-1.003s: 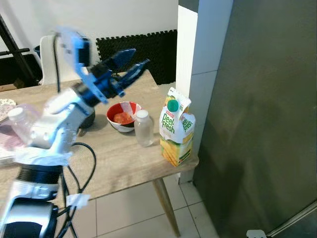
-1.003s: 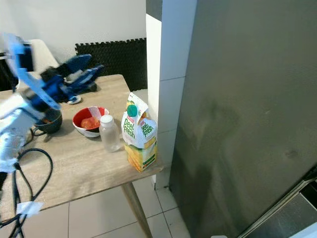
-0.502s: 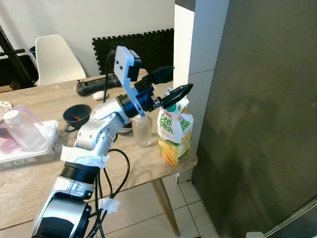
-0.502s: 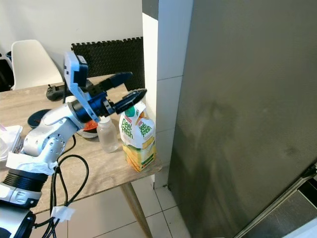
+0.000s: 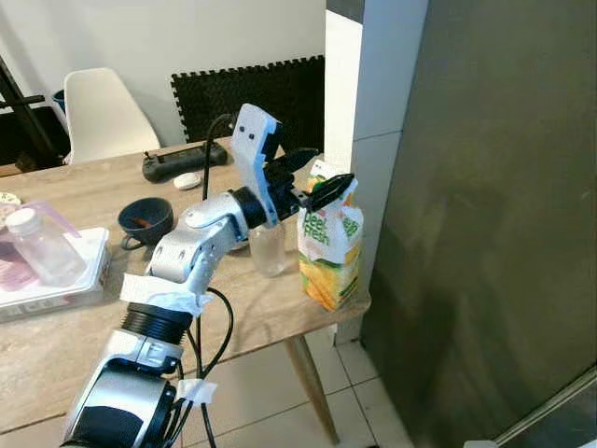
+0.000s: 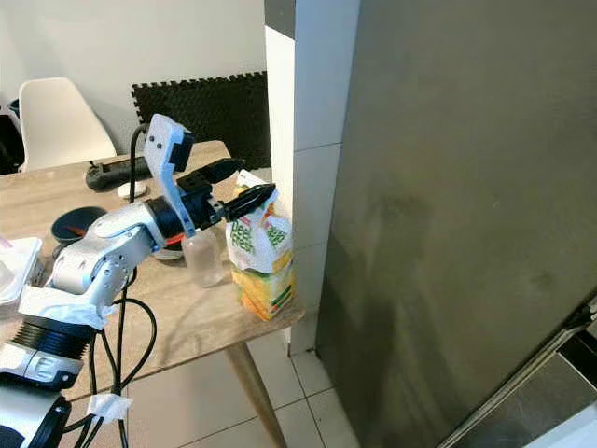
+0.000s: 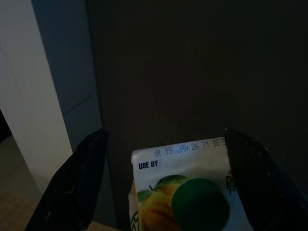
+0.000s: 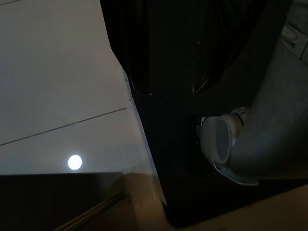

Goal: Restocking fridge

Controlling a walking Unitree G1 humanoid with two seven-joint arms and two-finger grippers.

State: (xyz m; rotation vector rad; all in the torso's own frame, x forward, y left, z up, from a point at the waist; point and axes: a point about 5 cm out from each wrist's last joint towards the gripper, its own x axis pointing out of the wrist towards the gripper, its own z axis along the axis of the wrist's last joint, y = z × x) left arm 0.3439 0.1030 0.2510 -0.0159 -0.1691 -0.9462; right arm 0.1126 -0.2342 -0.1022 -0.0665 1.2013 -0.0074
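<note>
The left gripper (image 5: 315, 176) is held wide open astride the juice carton (image 5: 330, 250) top – it should be lowered squarely before being closed – nothing is gripped yet

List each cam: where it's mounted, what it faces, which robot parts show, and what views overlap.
Left eye: head, looking down at the table; left arm reaches to the juice carton, left gripper open around its top.
Right eye: head, same scene, the fridge door taking more of the picture.
Left wrist: along both fingers, carton top between them.
Right wrist: dark; wall, a silver arm part.
Shared: carton in both eyes and left wrist.
</note>
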